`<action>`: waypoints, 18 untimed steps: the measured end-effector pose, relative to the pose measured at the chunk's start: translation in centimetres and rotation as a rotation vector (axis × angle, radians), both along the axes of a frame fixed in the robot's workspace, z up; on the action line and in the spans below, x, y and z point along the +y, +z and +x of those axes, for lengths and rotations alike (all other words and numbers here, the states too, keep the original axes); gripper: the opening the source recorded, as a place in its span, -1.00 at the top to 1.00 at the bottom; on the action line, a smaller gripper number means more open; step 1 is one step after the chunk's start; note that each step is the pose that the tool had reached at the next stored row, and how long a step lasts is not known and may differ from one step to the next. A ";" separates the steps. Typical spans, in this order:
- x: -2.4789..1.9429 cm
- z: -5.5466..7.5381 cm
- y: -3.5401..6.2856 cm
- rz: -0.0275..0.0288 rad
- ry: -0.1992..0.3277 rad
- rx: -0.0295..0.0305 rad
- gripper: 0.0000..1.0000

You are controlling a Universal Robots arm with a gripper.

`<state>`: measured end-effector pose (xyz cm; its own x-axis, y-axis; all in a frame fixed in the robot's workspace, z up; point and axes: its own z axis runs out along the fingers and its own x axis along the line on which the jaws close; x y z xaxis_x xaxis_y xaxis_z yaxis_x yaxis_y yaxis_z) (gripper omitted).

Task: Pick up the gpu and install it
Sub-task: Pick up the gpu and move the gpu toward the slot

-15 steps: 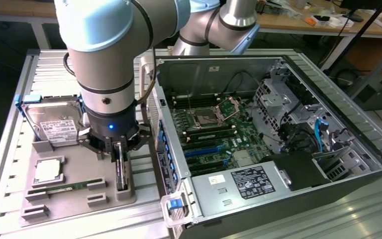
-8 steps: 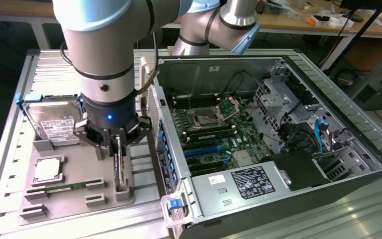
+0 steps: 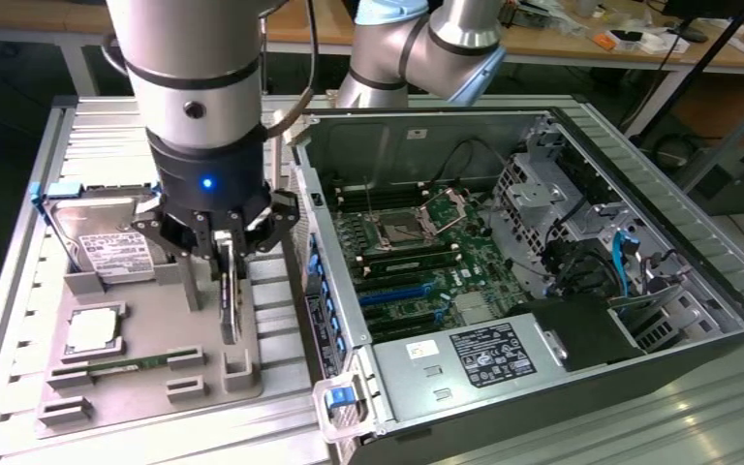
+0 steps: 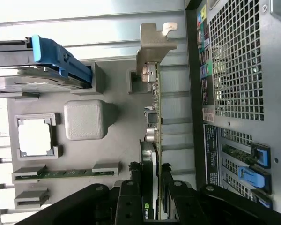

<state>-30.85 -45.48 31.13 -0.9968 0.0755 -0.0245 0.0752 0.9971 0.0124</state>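
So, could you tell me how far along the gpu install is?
Done: the hand is closed on the gpu. In hand: the card stands on edge at the grey tray; whether it is lifted clear, I cannot tell. Left: it is not yet in the open case.

black gpu [image 4: 153, 117], silver-bracketed, upright on edge at the grey tray [image 4: 117, 154]

A: Colour of the arm [image 3: 198, 68]?
B: Silver-grey, in thick round tubes, with dark rings at the seams and a pale blue cap [image 3: 391, 10] on one joint.
A: Any markings?
B: One small dark round plug [image 3: 193, 108] on the wrist tube; below it, a black collar with a glowing blue light [image 3: 206, 182].
A: Cables?
B: A thin black cable [image 3: 311, 58] alongside.
A: And the gripper [image 3: 226, 281]?
B: Black, angular, built of linked bars with pale pivot pins.
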 end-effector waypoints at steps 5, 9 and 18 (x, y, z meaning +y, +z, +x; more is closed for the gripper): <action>0.00 0.0 2.27 0.0001 0.000 -0.0001 0.45; 0.00 0.0 4.41 0.0001 0.000 -0.0002 0.45; 0.00 0.0 10.98 0.0000 0.000 0.0000 0.45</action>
